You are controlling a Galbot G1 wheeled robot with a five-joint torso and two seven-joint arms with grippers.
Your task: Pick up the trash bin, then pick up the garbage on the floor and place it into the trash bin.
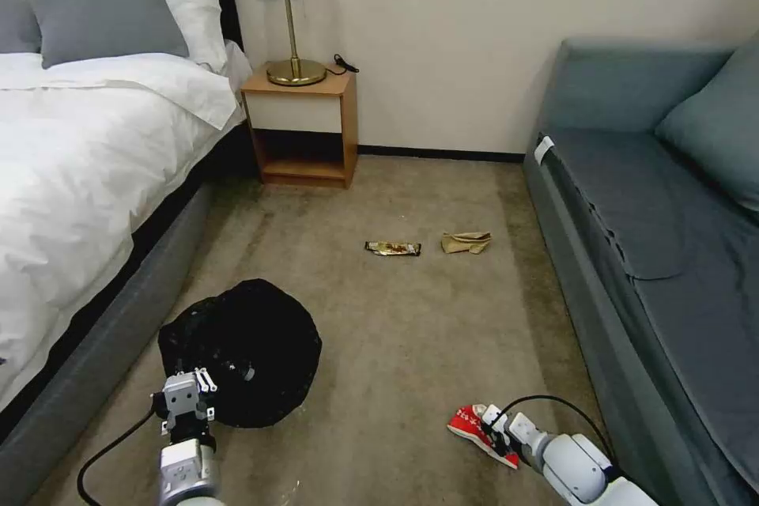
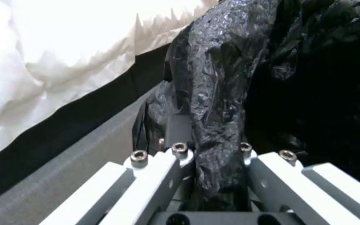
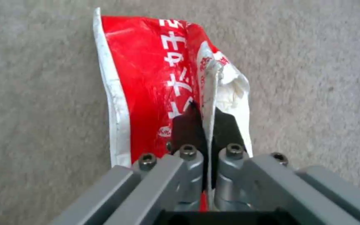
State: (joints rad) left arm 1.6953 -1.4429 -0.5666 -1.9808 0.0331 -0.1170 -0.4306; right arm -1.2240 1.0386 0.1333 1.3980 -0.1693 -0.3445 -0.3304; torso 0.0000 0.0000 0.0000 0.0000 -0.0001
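The trash bin [image 1: 245, 348] shows as a round shape under its black bag liner, low beside the bed. My left gripper [image 1: 198, 383] is shut on a fold of that liner [image 2: 222, 93] at the bin's near rim, the plastic pinched between its fingers [image 2: 178, 128]. At the lower right, my right gripper [image 1: 494, 423] is shut on the red-white snack bag [image 1: 470, 421], just above the carpet; the bag [image 3: 147, 78] lies on the carpet, its edge between the closed jaws. Farther out on the floor lie the gold-brown candy wrapper [image 1: 393, 248] and the tan paper wad [image 1: 466, 242].
A bed [image 1: 79, 174] with white covers runs along the left. A grey-blue sofa [image 1: 656, 237] lines the right. A wooden nightstand [image 1: 304, 126] with a lamp stands at the back wall. Beige carpet lies open between bed and sofa.
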